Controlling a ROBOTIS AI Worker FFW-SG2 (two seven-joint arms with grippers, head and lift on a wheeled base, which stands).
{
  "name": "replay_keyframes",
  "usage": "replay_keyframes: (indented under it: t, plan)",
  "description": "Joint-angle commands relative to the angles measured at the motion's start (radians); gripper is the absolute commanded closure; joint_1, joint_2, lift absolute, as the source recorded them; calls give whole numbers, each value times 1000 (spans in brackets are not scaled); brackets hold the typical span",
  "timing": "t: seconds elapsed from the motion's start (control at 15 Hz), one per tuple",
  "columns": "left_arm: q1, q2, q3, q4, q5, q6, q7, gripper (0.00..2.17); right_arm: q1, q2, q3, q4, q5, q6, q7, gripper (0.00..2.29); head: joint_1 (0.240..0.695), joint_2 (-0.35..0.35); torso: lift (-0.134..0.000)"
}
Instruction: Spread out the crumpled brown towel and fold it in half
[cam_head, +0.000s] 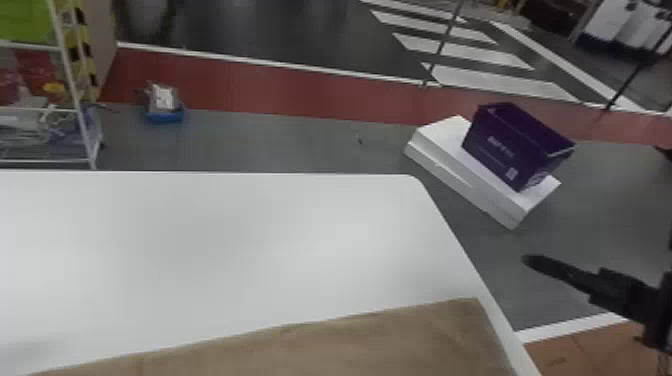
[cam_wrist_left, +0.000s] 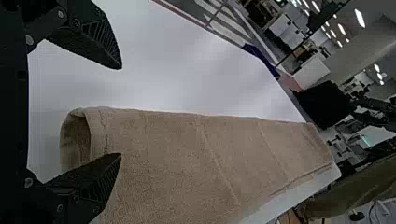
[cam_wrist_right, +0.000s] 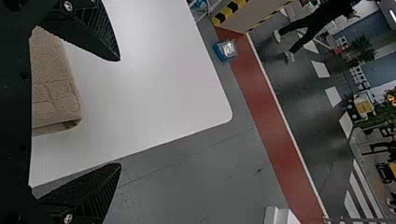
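One brown towel, spread long and low on the near part of the tabletop. Not crumpled now: crosswise creases, mostly flat surface. At one end the cloth curls round in a soft loop, open at the side; elsewhere its edge shows stacked layers. I read that as cloth doubled over, so the spreading looks done and the fold largely made. Whether the halves match underneath, I can't tell.

Far edge runs aslant to the tabletop's own far edge; one corner sits just beside the right-hand border. Little margin there: a pull to the right could let that corner droop over.

Left tool spread wide at the looped end, nothing gripped. One finger appears in front of the cloth, the other over bare white; contact uncertain. Placed so, I judge, because that end is the likeliest to want pressing or squaring.

Right tool also wide and empty, out beside the tabletop's right border, towel off to one side of its fingers. A sensible spot: out of the fold's way, near enough to help.

Next, if anything: flatten the loop lightly. Soft cloth; a hard push would ruck the top layer and skew the edges.

Farther out, on the floor: a purple box resting on a white box, well apart from the work.
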Motion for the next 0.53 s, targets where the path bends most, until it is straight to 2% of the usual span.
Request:
replay_keyframes:
  t: [0.0, 0.2, 0.47]
  plan:
    - [-10, 19, 8, 1, 3, -3, -3, 262, 11, 0, -21, -8, -9, 2, 2, 80, 695, -350, -124]
    - [4, 26, 69, -23, 17, 0, -28, 262, 15, 0, -32, -6, -9, 2, 2, 80, 695, -350, -124]
    - [13, 40, 60, 1, 11, -10, -14, 262, 15, 2, -21, -5, -10, -1, 2, 80, 695, -350, -124]
